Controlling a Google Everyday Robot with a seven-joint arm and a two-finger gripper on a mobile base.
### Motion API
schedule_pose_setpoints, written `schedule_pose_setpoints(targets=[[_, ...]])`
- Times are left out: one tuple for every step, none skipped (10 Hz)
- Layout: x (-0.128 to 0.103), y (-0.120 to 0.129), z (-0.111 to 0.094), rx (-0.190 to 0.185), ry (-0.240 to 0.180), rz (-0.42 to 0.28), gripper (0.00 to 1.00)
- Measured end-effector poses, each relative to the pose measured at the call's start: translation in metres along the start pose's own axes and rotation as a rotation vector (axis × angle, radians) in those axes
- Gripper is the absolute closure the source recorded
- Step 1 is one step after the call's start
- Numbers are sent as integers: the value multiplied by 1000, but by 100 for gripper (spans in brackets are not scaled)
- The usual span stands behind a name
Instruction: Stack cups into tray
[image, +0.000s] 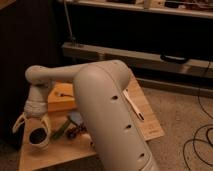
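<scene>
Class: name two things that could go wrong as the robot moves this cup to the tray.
1. The gripper sits over the white cup close to the table's edge; a nudge could push the cup off.
2. Small clutter lies between cup and tray; a low carry might sweep it along.

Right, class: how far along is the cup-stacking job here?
Done: nothing yet; no cup shows in the yellow-orange tray, though the arm hides part of it. In hand: the gripper is right over a white cup on the wooden table. Left: getting that cup into the tray; no second cup is visible.
</scene>
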Motion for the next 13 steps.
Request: schedule_pose_setpoints(targets=[[1,-2,-1,9,-16,0,20],[3,-4,-3,24,-49,-4,20],[9,-11,-5,29,-116,-34,20],[14,-31,-15,25,-209,-94,20],[19,-37,-17,25,-257,-136,20],[21,-41,-19,23,-282,-154,20],[22,-42,-19,23,-290,-161,20],[21,-43,-19,22,-290,-163,20],[22,-42,-18,26,-291,-172,20],[18,-45,-19,49,-317,-183,20],[11,-46,-22,71,-346,-178,20],[4,-43,-25,89,-363,-177,20],[2,-40,-26,100,-379,-183,20]])
